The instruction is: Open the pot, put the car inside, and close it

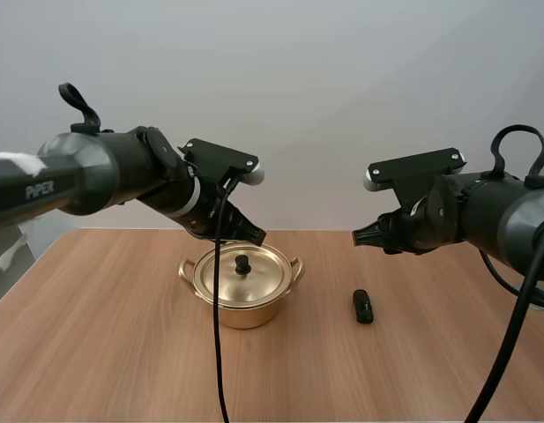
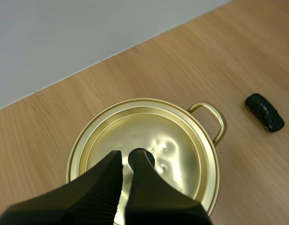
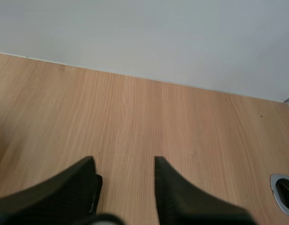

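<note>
Table (image 1: 104,352): pale wood, with all the items below on or over it.

Pot (image 1: 245,310): gold metal and round, with a loop handle (image 2: 214,119) on each side. It stands left of the table's middle.

Lid (image 1: 254,280): gold, seated on the pot, which is closed. Its black knob (image 1: 242,263) is in the centre.

Car (image 1: 363,306): a small black toy lying on the bare wood to the right of the pot, apart from it. From the left wrist it sits beyond the pot's handle (image 2: 265,112), touching nothing.

Left pincer (image 1: 249,233): it hangs in the air over the back edge of the pot, tilted down toward the lid. Seen from its own wrist (image 2: 126,155), the two black fingers (image 2: 100,185) stand a narrow slit apart, with gold lid showing through the gap. The tips are just short of the knob (image 2: 145,158) and have hold of nothing.

Right pincer (image 1: 360,238): it is raised above the right half of the table, behind the car and clear of it. From its own wrist (image 3: 123,160) the fingers (image 3: 174,192) stand wide apart over bare wood, with nothing between them.
</note>
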Tool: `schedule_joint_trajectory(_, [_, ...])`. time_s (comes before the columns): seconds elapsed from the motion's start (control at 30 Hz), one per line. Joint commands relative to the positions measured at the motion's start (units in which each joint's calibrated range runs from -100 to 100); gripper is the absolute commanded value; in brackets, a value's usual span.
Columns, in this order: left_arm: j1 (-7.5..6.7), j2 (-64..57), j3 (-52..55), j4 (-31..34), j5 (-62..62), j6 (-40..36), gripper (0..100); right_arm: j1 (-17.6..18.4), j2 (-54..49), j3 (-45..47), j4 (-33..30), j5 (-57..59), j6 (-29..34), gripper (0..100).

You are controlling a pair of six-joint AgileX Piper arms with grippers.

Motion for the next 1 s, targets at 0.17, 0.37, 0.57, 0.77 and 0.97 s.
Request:
schedule_joint_trajectory(0.17, [-0.01, 7.0, -2.8, 0.1, 4.0, 2.6, 86, 0.0, 0.0, -0.1, 0.0, 0.1, -0.8, 84])
schedule_joint_trajectory(0.37, [-0.01, 10.0, -2.9, 0.1, 1.7, 2.6, 84, 0.0, 0.0, -0.1, 0.0, 0.1, -0.8, 84])
schedule_joint_trajectory(0.57, [-0.01, 12.6, -2.9, 0.1, 0.8, 2.6, 84, 0.0, 0.0, -0.1, 0.7, 0.1, -0.8, 84])
schedule_joint_trajectory(0.77, [-0.01, 16.3, -2.9, 0.1, -1.4, 2.6, 84, 0.0, 0.0, -0.1, 1.2, 0.1, -0.8, 84])
schedule_joint_trajectory(0.97, [-0.01, 17.8, -2.9, 0.1, -1.0, 2.7, 82, 0.0, 0.0, -0.1, 1.2, 0.1, -0.8, 84])
